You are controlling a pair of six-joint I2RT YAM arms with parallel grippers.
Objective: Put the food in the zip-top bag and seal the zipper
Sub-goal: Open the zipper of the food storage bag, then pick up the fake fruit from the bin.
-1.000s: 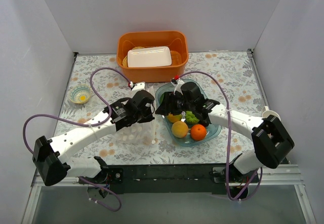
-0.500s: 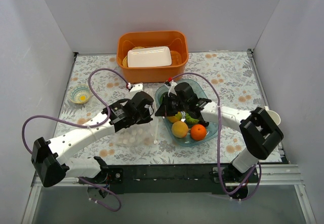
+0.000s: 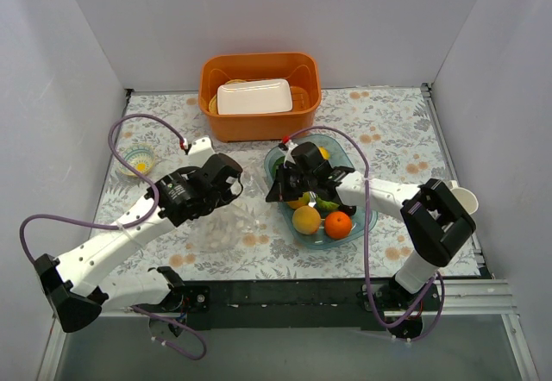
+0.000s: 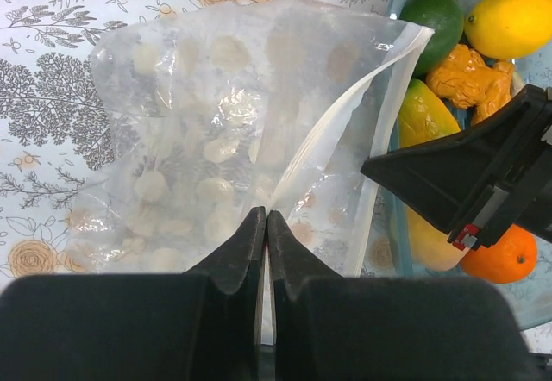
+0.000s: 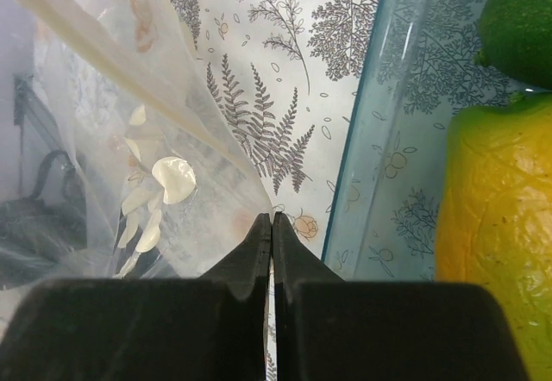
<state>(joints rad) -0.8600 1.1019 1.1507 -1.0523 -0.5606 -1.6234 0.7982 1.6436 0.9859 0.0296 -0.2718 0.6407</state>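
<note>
The clear zip-top bag [image 3: 231, 224] lies crumpled on the floral cloth between my two grippers. My left gripper [image 4: 266, 217] is shut on a fold of its upper layer. The whitish zipper [image 4: 341, 122] strip runs from there toward the bag's far corner. My right gripper [image 5: 272, 219] is shut on the bag's [image 5: 129, 148] film right beside the blue tray [image 5: 388, 140]. The food sits in that tray [image 3: 362, 217]: a lime [image 4: 435, 19], a lemon [image 4: 511, 21], a mango [image 4: 421, 118], an orange [image 3: 338, 223] and a yellow fruit [image 3: 306, 220].
An orange bin [image 3: 302, 96] holding a white tray [image 3: 254, 96] stands at the back. A small bowl [image 3: 136, 162] sits at the far left and a white cup [image 3: 467, 198] at the right edge. White walls enclose the cloth on three sides.
My right gripper has closed on the bag's edge. The left arm has swung out to the left, drawing its side of the bag away from the tray.
</note>
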